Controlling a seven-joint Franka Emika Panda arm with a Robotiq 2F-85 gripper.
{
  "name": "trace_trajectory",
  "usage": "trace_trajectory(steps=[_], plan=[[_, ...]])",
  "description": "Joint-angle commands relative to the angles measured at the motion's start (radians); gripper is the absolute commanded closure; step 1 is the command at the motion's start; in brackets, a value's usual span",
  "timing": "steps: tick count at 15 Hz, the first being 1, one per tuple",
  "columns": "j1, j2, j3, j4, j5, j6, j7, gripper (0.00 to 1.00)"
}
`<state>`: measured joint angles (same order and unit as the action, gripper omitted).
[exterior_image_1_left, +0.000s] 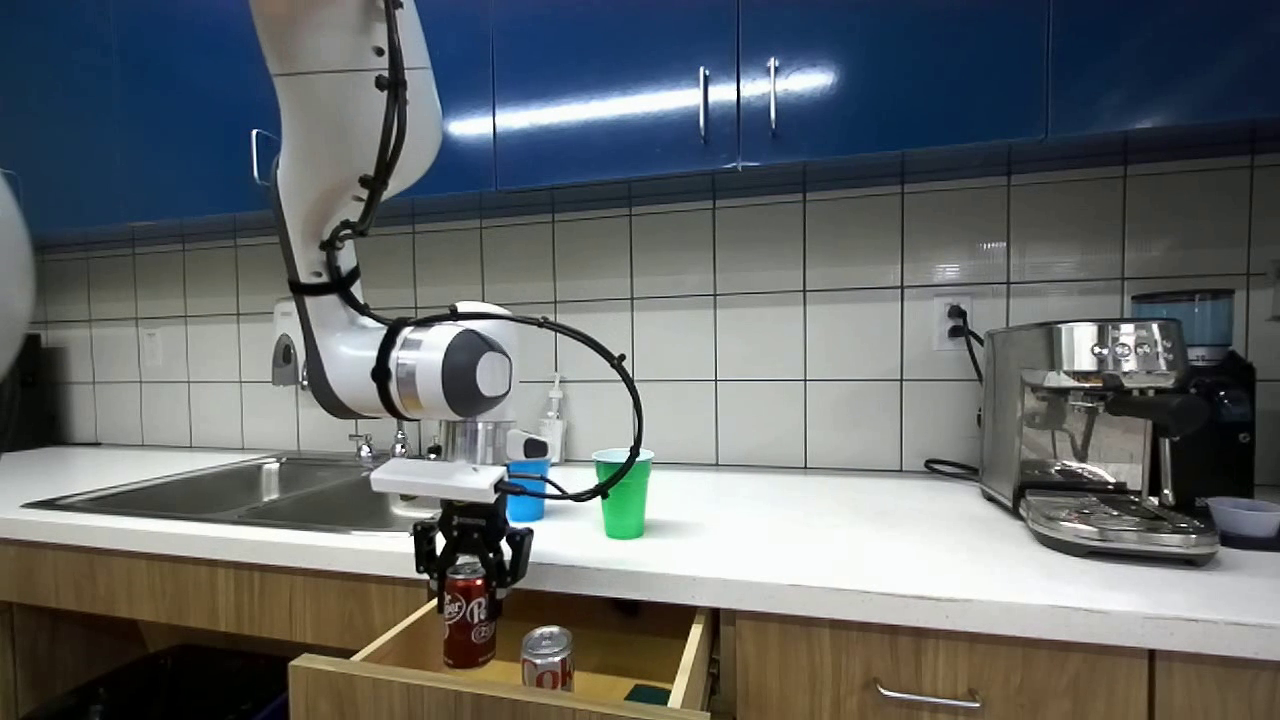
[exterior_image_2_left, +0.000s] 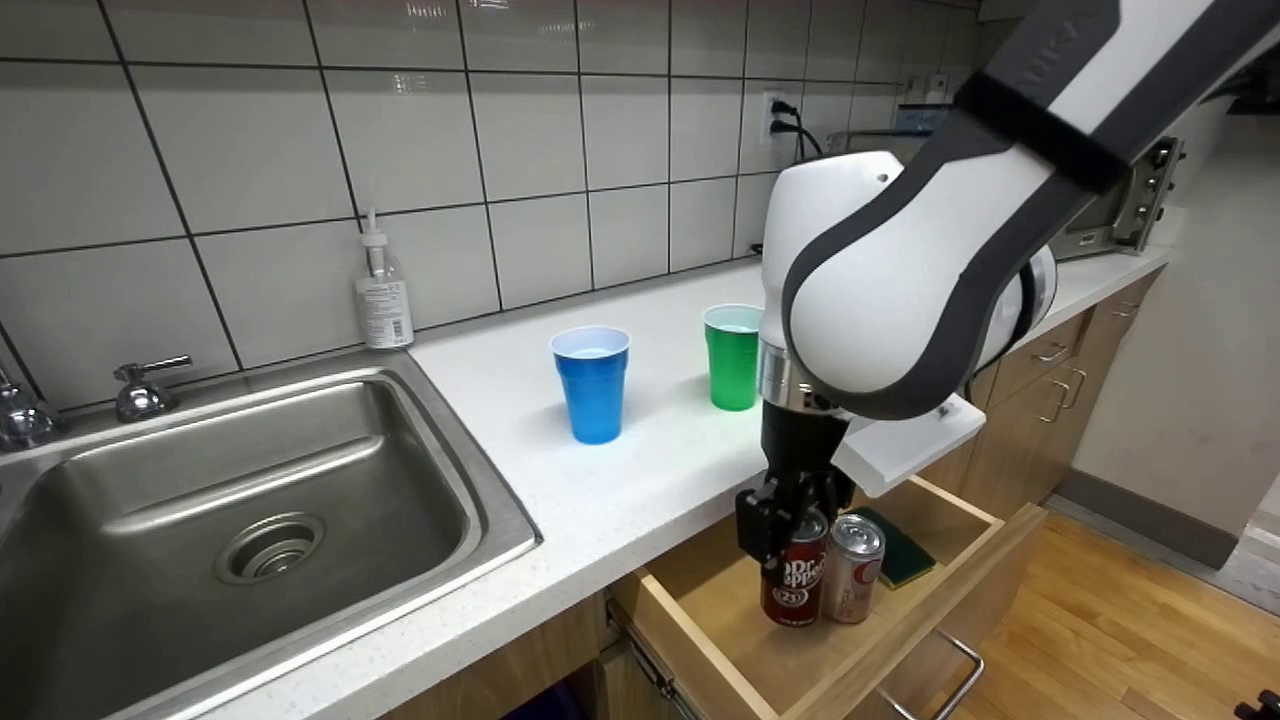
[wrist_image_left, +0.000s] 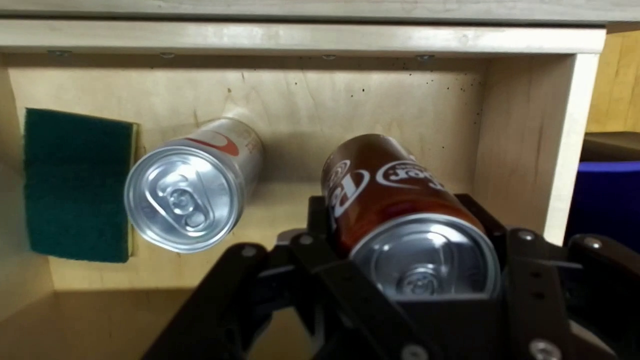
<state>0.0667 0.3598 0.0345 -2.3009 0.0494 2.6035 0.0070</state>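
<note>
"Wrist view, please. What is the gripper (wrist_image_left: 400, 220) doing?"

"Pinching a red Dr Pepper can (wrist_image_left: 405, 210), with a black finger on either side of it, inside the open wooden drawer (wrist_image_left: 300, 37)."

"Is that can resting on the drawer's floor?"

"No. It is upright, lid up, and held up, with its base clear of the floor."

"What is next to it?"

"A silver Coke can (wrist_image_left: 195, 185) stands just beside it in the drawer, not touching. Past that, near the drawer's side wall, lies a sponge (wrist_image_left: 77, 185) with its dark green scouring face up."

"And outside the drawer?"

"A white countertop (exterior_image_1_left: 850, 540) runs above and behind it. On that, behind the drawer, both exterior views show a green plastic cup (exterior_image_2_left: 733, 365) and a blue plastic cup (exterior_image_2_left: 592, 385), apart from each other."

"Where is the sink (exterior_image_2_left: 370, 500)?"

"Off to one side of the drawer and farther back, steel, with a pump soap bottle (exterior_image_2_left: 385, 305) by its rim."

"Farthest away?"

"In an exterior view, an espresso machine (exterior_image_1_left: 1090, 440) and a black coffee grinder (exterior_image_1_left: 1230, 420) stand well past the drawer, on the side away from the sink. Blue cabinets (exterior_image_1_left: 610, 90) line the wall high above the drawer."
</note>
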Motion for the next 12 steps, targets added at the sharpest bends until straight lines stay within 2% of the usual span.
trace_trajectory(steps=[1, 6, 12], plan=[[-0.007, 0.033, 0.004, 0.009, -0.005, 0.053, 0.007, 0.61], [-0.003, 0.072, 0.0, 0.016, -0.003, 0.068, 0.024, 0.61], [0.014, 0.098, -0.023, 0.025, 0.009, 0.042, 0.133, 0.61]])
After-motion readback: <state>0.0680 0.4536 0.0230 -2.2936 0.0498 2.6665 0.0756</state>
